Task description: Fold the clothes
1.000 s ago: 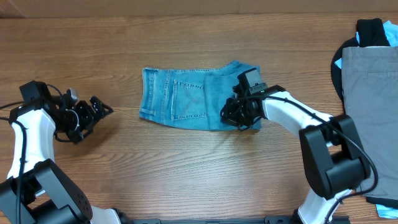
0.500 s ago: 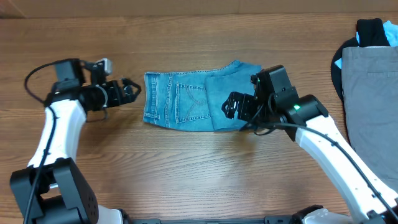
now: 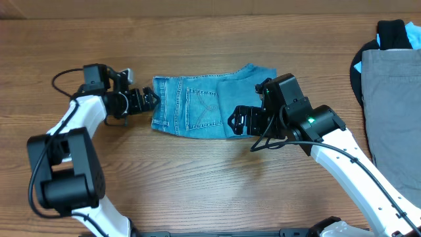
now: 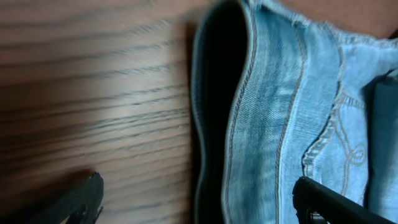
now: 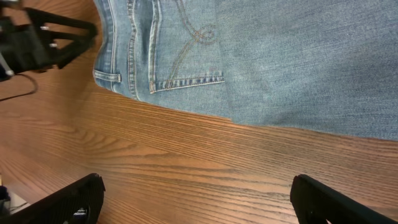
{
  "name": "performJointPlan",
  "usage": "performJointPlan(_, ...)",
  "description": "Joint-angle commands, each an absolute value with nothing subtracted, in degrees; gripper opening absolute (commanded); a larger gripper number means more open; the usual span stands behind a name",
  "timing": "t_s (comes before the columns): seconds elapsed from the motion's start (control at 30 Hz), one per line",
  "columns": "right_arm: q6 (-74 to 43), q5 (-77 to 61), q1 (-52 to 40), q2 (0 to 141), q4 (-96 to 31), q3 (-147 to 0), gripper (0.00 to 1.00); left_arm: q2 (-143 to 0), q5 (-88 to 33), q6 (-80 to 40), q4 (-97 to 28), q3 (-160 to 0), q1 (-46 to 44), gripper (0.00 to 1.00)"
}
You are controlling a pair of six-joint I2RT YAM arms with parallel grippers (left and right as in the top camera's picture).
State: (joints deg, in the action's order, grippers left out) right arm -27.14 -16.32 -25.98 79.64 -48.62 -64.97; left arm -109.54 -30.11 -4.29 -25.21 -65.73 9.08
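The clothes, light blue denim jeans, lie folded into a compact rectangle mid-table with a stitched back pocket facing up. My left gripper is open at their left edge. In the left wrist view its jaws straddle the thick waistband seam, one fingertip over wood and the other over denim. My right gripper hovers open over the jeans' front right edge. The right wrist view shows the jeans ahead and bare wood between the fingertips.
A pile of other garments sits at the table's right edge, with a grey piece on top of black cloth. The left gripper shows at the top left of the right wrist view.
The right gripper opened, let go of the jeans' right fold and drew back above the edge. The left arm swung right from the bare table to the jeans' left edge.
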Motion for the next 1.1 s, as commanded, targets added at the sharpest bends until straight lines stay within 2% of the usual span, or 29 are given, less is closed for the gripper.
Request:
performJointPlan(0.0, -26.5, -16.6, -26.3, 78.4, -48.4, -65.8, 1.00, -113.2, -32.7, -4.5, -24.5, -67.8, 6.2, 1.00)
performJointPlan(0.3, -25.4, -16.6, -26.3, 78.4, -48.4, -65.8, 1.00, -118.8, -32.5, -4.5, -24.8, -67.8, 2.0, 1.00)
performJointPlan(0.33, -25.4, -16.5, -26.3, 78.4, -48.4, -65.8, 1.00, -118.7, -32.4, -4.5, -25.4, -67.8, 1.7, 0.85)
performJointPlan(0.37, -25.4, -16.5, -26.3, 78.4, -48.3, -65.7, 1.00, -118.7, -32.4, -4.5, -25.8, -67.8, 1.7, 0.58)
performJointPlan(0.4, -25.4, -16.5, -26.3, 78.4, -48.4, -65.7, 1.00, -118.7, -32.4, -4.5, -26.4, -67.8, 1.9, 0.40)
performJointPlan(0.47, -25.2, -16.6, -26.3, 78.5, -48.5, -65.5, 1.00, -118.7, -32.1, -4.5, -28.3, -68.4, 2.0, 0.09)
performJointPlan(0.5, -25.2, -16.6, -26.3, 78.5, -48.6, -65.5, 0.98, -118.7, -31.1, -4.5, -29.5, -68.9, 2.1, 0.04)
performJointPlan(0.63, -25.2, -16.5, -26.3, 78.6, -48.3, -64.3, 0.97, -118.4, -23.6, -4.5, -37.0, -72.9, 2.7, 0.04)
performJointPlan(0.83, -25.3, -16.1, -26.3, 82.2, -45.9, -63.7, 0.95, -117.4, -10.2, -7.0, -56.7, -88.0, 4.1, 0.04)
performJointPlan(1.07, -25.3, -12.7, -26.3, 92.7, -38.0, -63.7, 0.93, -117.2, -10.0, -7.4, -74.5, -107.7, 2.2, 0.04)
